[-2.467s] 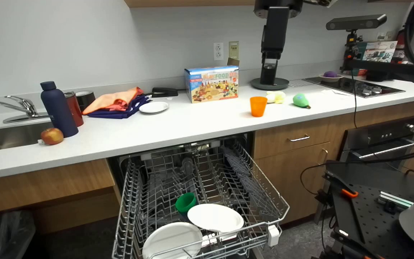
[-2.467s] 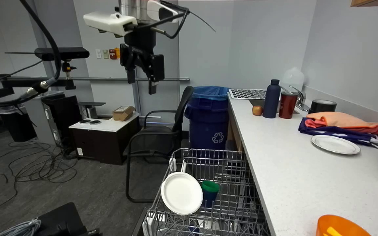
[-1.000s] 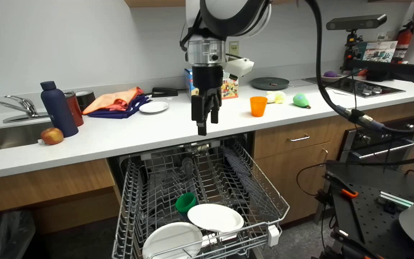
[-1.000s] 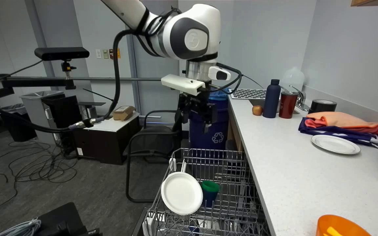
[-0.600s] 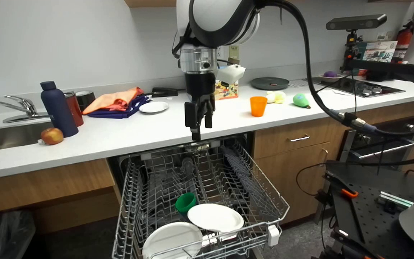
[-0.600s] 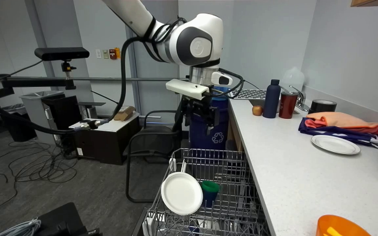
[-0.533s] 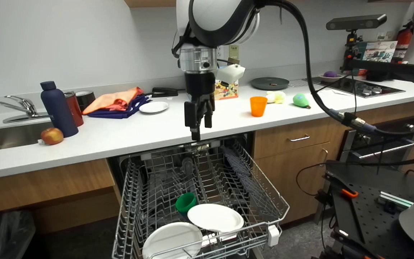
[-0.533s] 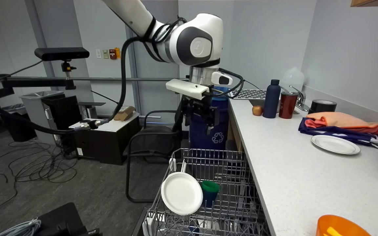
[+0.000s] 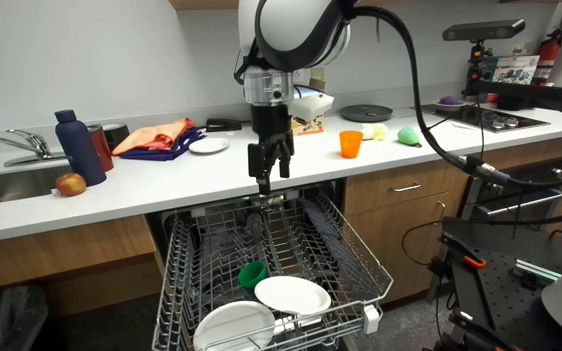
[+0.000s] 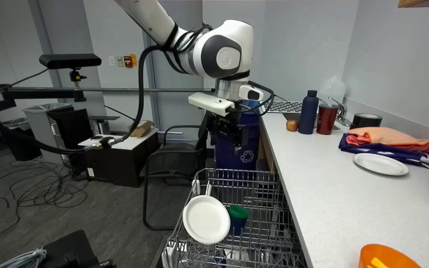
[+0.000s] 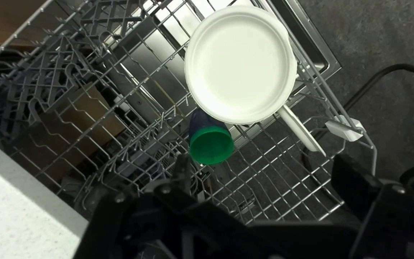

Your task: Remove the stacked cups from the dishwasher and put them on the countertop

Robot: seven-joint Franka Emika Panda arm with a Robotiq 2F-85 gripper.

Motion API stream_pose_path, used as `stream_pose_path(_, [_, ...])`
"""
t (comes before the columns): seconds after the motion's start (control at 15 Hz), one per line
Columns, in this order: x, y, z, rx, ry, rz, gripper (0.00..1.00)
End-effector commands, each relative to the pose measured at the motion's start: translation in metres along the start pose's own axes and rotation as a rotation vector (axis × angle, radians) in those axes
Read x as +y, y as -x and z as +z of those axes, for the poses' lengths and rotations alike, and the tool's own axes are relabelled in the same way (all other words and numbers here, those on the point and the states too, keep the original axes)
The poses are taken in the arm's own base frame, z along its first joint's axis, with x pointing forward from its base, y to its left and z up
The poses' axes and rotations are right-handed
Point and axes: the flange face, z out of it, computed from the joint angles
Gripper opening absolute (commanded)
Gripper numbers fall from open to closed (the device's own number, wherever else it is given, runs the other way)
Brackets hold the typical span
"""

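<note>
The stacked cups (image 9: 252,275) stand in the pulled-out wire rack of the dishwasher (image 9: 371,319), leaning beside white plates. A green rim tops a dark blue body, seen in both exterior views. In the wrist view the cups' green mouth (image 11: 211,145) faces the camera, just past the tip of the left-hand finger (image 11: 181,174). My gripper (image 9: 274,181) hangs fingers down, well above the rack and near the front edge of the white countertop (image 9: 173,180). Its jaws stand wide apart with nothing between them. The cups' lower part is partly hidden by a plate.
White plates (image 9: 292,295) crowd the rack's front beside the cups. On the countertop are an orange cup (image 9: 350,144), a play-food box (image 9: 310,127), cloths (image 9: 156,141), a dark blue bottle (image 9: 80,148) and an apple (image 9: 70,185). The counter edge (image 11: 31,187) borders the rack closely.
Over the last seconds the arm has swung across to above the dishwasher and come down. In the last half second it sinks only slightly. The cups and plates have not moved.
</note>
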Motion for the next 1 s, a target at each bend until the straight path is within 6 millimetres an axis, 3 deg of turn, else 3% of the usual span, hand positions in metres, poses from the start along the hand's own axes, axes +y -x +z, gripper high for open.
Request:
stream_pose_path(0.0, [0.005,-0.013,0.023,0.007,0.029,0.108,1.00])
stream_pose_path(0.47, [-0.008,-0.053,0.106,-0.086,0.044,0.264,1.00])
stream_pose_path(0.93, [0.006,-0.070,0.166,-0.125,0.110,0.429,1.00])
